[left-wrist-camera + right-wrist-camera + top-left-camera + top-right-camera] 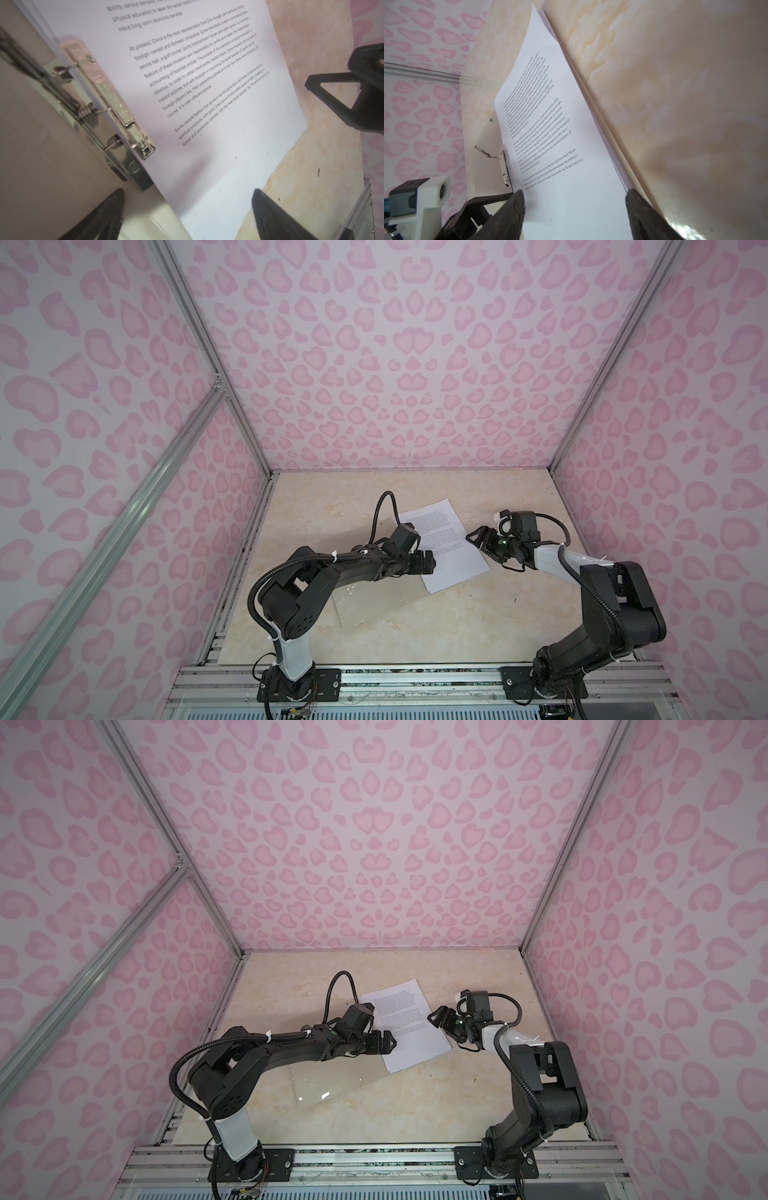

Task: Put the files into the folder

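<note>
The files are a stack of white printed sheets lying at an angle in the middle of the table, seen in both top views. They rest on the right half of the open beige-grey folder, against its metal spine clip. The folder's left half lies under my left arm. My left gripper is open over the near left edge of the stack. My right gripper is open over the stack's right edge. Neither holds anything.
The cream marbled table is closed in by pink patterned walls on three sides. Aluminium rails carrying both arm bases run along the front edge. In the right wrist view the clip and my left gripper's fingers show.
</note>
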{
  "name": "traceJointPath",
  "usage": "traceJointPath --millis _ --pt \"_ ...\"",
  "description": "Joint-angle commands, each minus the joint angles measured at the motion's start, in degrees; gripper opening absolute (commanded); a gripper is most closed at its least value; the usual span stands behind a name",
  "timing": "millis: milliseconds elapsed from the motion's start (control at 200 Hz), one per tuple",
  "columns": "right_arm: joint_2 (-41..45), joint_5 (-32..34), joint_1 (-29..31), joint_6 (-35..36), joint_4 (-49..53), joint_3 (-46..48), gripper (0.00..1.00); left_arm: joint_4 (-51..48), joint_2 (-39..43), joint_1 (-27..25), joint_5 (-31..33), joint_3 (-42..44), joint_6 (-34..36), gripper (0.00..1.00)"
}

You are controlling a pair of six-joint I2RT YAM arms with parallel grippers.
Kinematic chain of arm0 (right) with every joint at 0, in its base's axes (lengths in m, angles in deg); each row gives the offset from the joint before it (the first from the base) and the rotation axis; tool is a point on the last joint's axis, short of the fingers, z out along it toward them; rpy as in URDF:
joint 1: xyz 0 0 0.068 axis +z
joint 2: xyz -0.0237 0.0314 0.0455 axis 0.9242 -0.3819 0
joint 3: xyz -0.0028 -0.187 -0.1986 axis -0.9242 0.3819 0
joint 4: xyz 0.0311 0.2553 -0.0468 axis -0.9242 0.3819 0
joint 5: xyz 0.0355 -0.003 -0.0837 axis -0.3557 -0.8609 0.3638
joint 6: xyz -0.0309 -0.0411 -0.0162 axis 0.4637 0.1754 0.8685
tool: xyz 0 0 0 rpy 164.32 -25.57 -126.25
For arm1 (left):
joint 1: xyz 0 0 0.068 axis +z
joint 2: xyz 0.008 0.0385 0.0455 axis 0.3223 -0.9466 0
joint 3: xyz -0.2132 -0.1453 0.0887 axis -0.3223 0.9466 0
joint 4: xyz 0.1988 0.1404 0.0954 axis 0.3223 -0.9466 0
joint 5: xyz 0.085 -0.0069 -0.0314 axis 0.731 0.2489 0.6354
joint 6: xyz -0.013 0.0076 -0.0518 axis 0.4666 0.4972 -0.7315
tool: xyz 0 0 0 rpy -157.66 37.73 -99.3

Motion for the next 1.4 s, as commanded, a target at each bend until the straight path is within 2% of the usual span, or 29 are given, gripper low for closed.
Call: traceJointPath --millis 0,95,190,365,465,620,775,985,1160,1395 --pt "0.3 0.6 0.3 1.7 1.2 -1.1 0.78 -5.6 -1.2 0.3 -1.6 -5.0 1.3 0.97" --pt "-0.1 0.9 1.3 2.2 1.9 -3.0 0.77 -7.1 1.3 1.1 -2.1 -7.0 1.3 0.97" --pt "-0.9 2.6 3.8 3.7 3.9 -6.3 0.77 -9.2 6.5 2.7 -2.3 -5.6 -0.1 0.97" --pt "-6.3 3.2 10.2 7.1 8.0 -16.0 0.75 -10.6 20.2 8.4 -1.3 6.3 -3.2 0.97" --pt "-11.6 1.2 13.6 9.5 10.6 -23.4 0.74 -11.1 27.3 11.9 -2.3 13.2 -4.4 0.98" --pt "-21.1 -2.9 18.2 14.3 16.3 -36.4 0.73 -9.9 32.4 17.8 -5.1 21.0 -6.9 0.98" --pt "-30.1 -6.4 20.8 16.9 19.5 -48.8 0.73 -4.9 31.3 21.4 -8.4 23.9 -8.3 0.99" --pt "-38.1 -10.5 23.3 19.1 25.1 -60.4 0.72 -3.3 23.4 24.7 -9.5 22.2 -7.6 0.99" --pt "-41.5 -11.5 25.0 20.6 29.3 -64.5 0.71 -3.8 18.5 26.8 -6.3 21.1 -5.6 0.99" --pt "-42.6 -10.7 25.5 22.0 32.8 -65.6 0.70 -4.6 12.1 30.6 -2.4 18.5 -3.5 0.98"
